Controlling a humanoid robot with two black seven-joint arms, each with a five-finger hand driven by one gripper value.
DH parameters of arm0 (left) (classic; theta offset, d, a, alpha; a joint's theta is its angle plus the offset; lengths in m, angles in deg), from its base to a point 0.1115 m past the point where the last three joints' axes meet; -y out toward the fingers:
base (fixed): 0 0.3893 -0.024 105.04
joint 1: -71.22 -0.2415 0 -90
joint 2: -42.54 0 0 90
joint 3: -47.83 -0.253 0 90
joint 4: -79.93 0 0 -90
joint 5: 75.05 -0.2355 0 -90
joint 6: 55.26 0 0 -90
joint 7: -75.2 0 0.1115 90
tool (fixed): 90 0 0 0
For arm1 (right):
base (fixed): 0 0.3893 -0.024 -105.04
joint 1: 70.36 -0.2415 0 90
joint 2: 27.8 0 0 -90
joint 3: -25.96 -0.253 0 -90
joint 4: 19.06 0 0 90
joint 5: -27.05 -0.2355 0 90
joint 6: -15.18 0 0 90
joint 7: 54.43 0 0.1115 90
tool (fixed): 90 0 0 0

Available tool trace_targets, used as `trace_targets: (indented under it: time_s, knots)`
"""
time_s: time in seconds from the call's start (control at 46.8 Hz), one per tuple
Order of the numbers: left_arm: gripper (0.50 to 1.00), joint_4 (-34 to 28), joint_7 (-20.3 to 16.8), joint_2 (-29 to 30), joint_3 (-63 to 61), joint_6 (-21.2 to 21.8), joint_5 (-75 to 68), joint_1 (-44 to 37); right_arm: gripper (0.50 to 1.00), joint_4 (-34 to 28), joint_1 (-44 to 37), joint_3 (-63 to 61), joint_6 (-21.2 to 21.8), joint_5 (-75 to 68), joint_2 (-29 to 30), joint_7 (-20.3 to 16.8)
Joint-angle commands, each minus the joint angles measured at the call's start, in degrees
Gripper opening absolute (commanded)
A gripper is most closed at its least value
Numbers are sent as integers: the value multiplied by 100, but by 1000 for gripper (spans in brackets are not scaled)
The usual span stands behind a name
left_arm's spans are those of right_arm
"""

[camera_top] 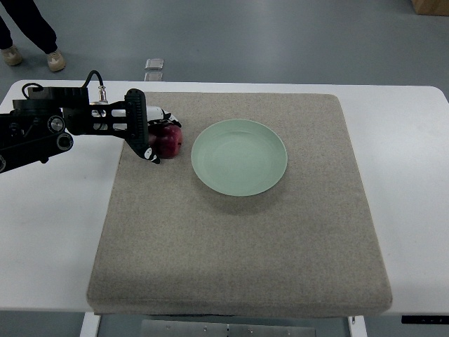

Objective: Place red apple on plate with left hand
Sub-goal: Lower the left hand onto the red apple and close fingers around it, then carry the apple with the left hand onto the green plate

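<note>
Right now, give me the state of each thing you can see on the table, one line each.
red apple: on the mat, left of the plate, with the left hand's fingers around it.
plate: empty, flat on the mat.
left hand: closed around the apple's left side.
mat: flat on the white table.
right hand: not in view.

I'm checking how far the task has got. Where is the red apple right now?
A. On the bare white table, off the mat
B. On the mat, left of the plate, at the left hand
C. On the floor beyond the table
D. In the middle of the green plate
B: the red apple sits on the mat just left of the empty green plate, with the left hand against it.
</note>
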Motion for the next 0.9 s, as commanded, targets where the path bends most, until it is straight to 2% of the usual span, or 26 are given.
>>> trace_targets:
  time_s: [0.0, 0.107, 0.278, 0.32, 0.427, 0.491, 0.875]
  knots:
    - [849, -4, 0, -64, 4, 16, -101, -50, 930, 0, 0, 0, 0, 0, 0, 0]
    - [795, -12, 0, -73, 4, 25, -154, -59, 930, 0, 0, 0, 0, 0, 0, 0]
    - [619, -12, -9, -73, 4, 25, -154, -68, 930, 0, 0, 0, 0, 0, 0, 0]
    - [598, -12, -9, -73, 4, 25, -154, -68, 930, 0, 0, 0, 0, 0, 0, 0]
    - [583, -21, -61, -64, 22, 43, -154, -42, 930, 0, 0, 0, 0, 0, 0, 0]
    - [500, -21, -61, -47, 57, 43, -146, -24, 930, 0, 0, 0, 0, 0, 0, 0]
    - [500, -12, -237, -126, 153, 17, -154, 494, 930, 0, 0, 0, 0, 0, 0, 0]
